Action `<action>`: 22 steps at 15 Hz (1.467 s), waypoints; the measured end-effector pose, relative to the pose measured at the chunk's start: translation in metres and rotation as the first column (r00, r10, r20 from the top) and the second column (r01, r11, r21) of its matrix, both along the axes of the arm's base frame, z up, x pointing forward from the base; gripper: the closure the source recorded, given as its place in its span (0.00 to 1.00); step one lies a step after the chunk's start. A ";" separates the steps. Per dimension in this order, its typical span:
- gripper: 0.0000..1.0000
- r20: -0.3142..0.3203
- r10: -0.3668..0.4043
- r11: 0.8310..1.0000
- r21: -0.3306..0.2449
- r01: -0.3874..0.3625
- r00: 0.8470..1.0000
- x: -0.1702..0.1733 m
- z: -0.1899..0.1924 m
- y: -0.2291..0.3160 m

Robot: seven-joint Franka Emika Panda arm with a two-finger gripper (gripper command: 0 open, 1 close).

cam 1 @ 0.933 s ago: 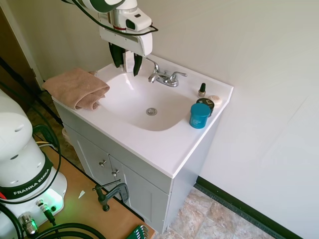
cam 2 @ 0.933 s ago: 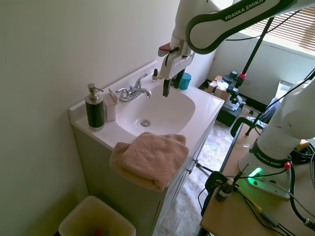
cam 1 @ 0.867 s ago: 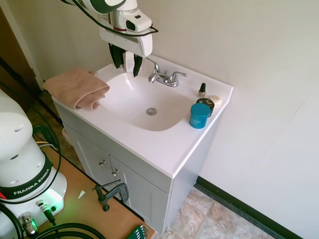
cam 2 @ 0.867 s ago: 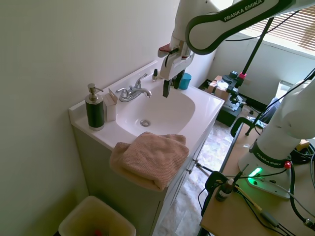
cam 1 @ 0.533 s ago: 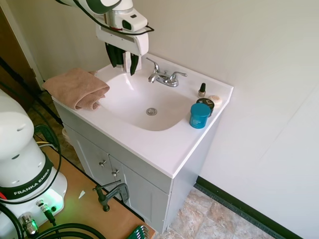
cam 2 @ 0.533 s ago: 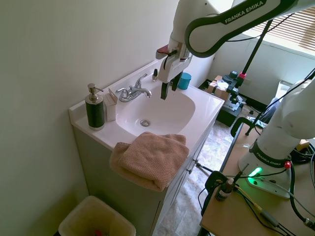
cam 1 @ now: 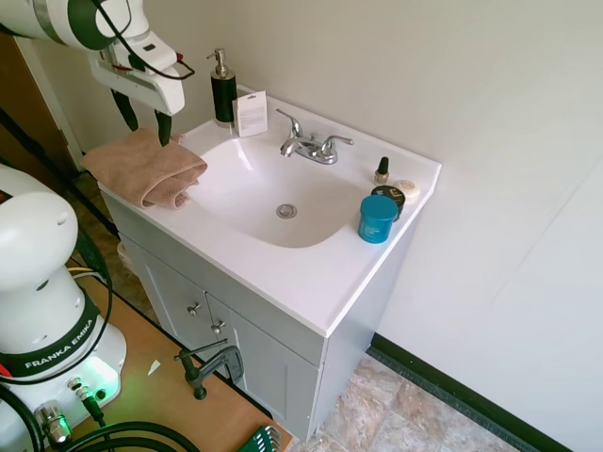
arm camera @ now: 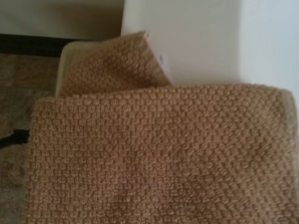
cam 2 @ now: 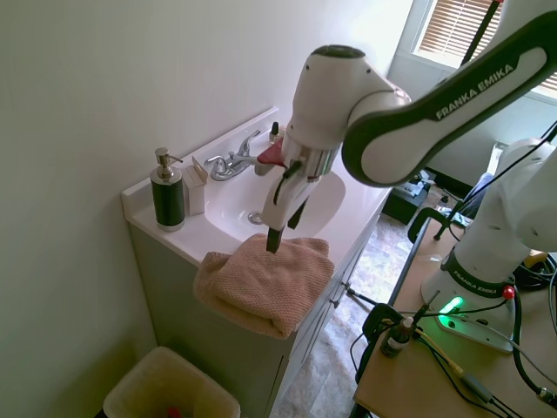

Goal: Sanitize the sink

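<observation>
I see the gripper (cam 1: 143,120) hanging just above the folded towel (cam 1: 143,166) on the vanity's corner, fingers spread apart and holding nothing — the sink (cam 1: 273,193) lies beside the towel, its faucet (cam 1: 311,144) at the wall.

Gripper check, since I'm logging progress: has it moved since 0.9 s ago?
Yes. The gripper has moved away from the faucet, off the basin, and is now open over the folded towel.
</observation>
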State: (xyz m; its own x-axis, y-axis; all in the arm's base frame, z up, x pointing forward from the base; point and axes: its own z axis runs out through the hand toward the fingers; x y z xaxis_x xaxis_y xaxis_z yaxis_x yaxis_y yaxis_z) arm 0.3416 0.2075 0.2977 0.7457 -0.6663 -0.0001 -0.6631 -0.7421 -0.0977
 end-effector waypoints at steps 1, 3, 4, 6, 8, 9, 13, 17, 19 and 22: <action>0.00 -0.011 -0.005 1.000 -0.003 0.005 1.000 -0.002 -0.015 0.003; 0.00 -0.029 -0.014 1.000 -0.012 0.013 0.999 -0.003 -0.044 0.007; 0.00 -0.022 -0.013 1.000 -0.012 0.013 1.000 -0.001 -0.052 0.009; 1.00 -0.010 -0.010 1.000 -0.028 0.010 1.000 -0.002 -0.053 0.012; 1.00 -0.012 -0.007 1.000 -0.030 0.007 1.000 -0.002 -0.053 0.013; 1.00 -0.012 -0.008 1.000 -0.031 0.007 1.000 -0.002 -0.053 0.012; 1.00 -0.022 -0.024 1.000 -0.017 0.024 0.999 0.002 -0.051 0.005; 1.00 -0.039 -0.043 0.999 -0.008 0.043 0.998 0.008 -0.048 -0.010; 1.00 -0.045 -0.049 0.999 -0.007 0.049 0.998 0.010 -0.048 -0.015; 1.00 -0.044 -0.058 0.998 -0.007 0.058 0.997 0.011 -0.047 -0.017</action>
